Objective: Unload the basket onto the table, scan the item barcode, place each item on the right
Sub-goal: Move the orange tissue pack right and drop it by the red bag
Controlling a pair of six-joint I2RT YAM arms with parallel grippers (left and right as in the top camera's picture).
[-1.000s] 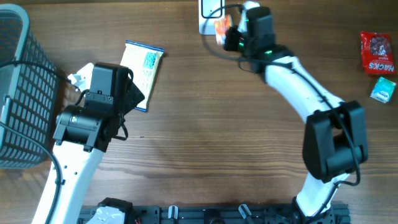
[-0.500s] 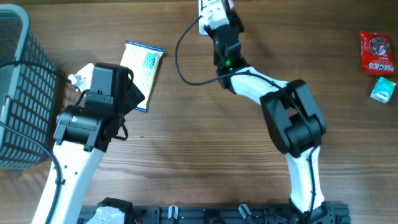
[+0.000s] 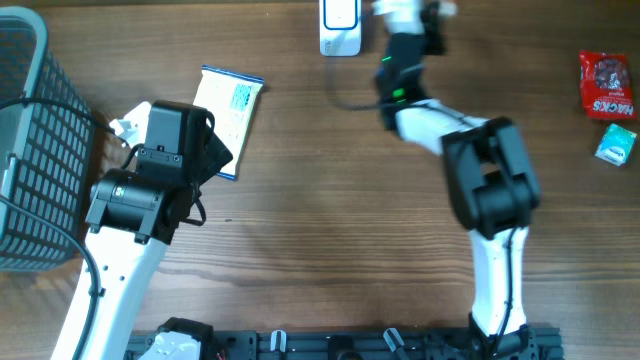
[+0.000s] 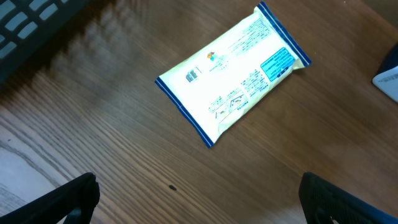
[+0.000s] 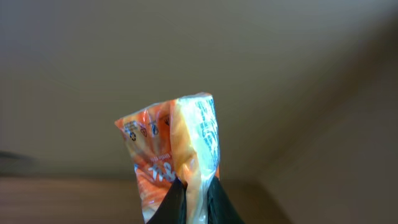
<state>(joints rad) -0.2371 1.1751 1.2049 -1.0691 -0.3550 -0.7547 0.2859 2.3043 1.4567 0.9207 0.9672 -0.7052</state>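
My right gripper (image 5: pixel 194 194) is shut on the bottom edge of an orange and white snack packet (image 5: pixel 168 149), which stands upright against a plain blurred background in the right wrist view. Overhead, the right gripper (image 3: pixel 408 14) sits at the table's far edge, just right of the white barcode scanner (image 3: pixel 340 24); the packet is hidden there. My left gripper (image 4: pixel 199 208) hangs open over bare wood, short of a white and blue packet (image 4: pixel 233 71) lying flat. From above, that white and blue packet (image 3: pixel 230 112) lies beside the left gripper (image 3: pixel 213 152).
A dark plastic basket (image 3: pixel 30 140) stands at the left edge. A red packet (image 3: pixel 607 85) and a small green packet (image 3: pixel 615 147) lie at the far right. The right arm's links stretch from the front edge up the table's right half.
The right arm has swung along the far edge, first left to the scanner, then right of it, carrying the orange packet. The left arm has not moved.
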